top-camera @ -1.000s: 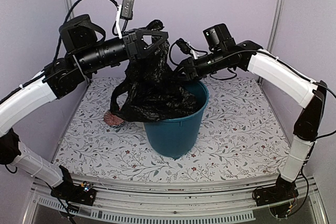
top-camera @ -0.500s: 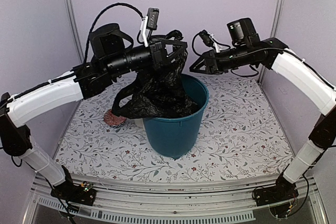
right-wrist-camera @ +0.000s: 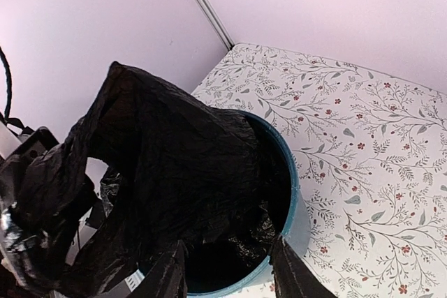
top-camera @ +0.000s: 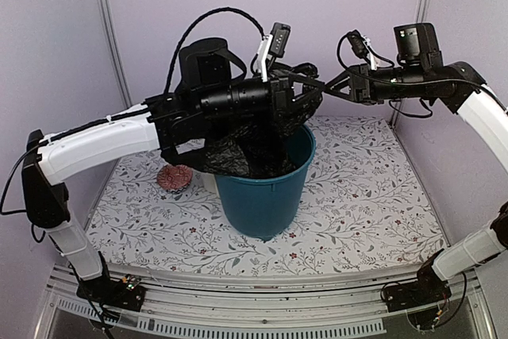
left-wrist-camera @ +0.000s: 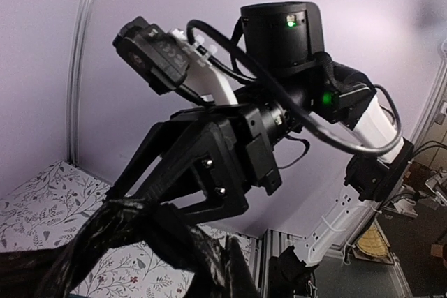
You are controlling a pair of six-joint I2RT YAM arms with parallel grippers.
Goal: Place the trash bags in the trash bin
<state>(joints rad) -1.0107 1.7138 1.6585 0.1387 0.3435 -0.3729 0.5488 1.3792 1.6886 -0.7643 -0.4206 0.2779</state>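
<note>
Partly, black bag (top-camera: 252, 151) sits inside bucket (top-camera: 262, 204).

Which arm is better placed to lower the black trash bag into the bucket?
Left: the left claw is shut on the top of the black trash bag above the teal bucket, the bag's lower part already inside. The right claw is open, holding nothing.

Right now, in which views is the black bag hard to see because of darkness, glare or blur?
Top external view: even light, sharp, yet the trash bag reads as one dark mass. Left wrist view: it is close and soft. Right wrist view: folds show well, pale glare at lower left.
</note>
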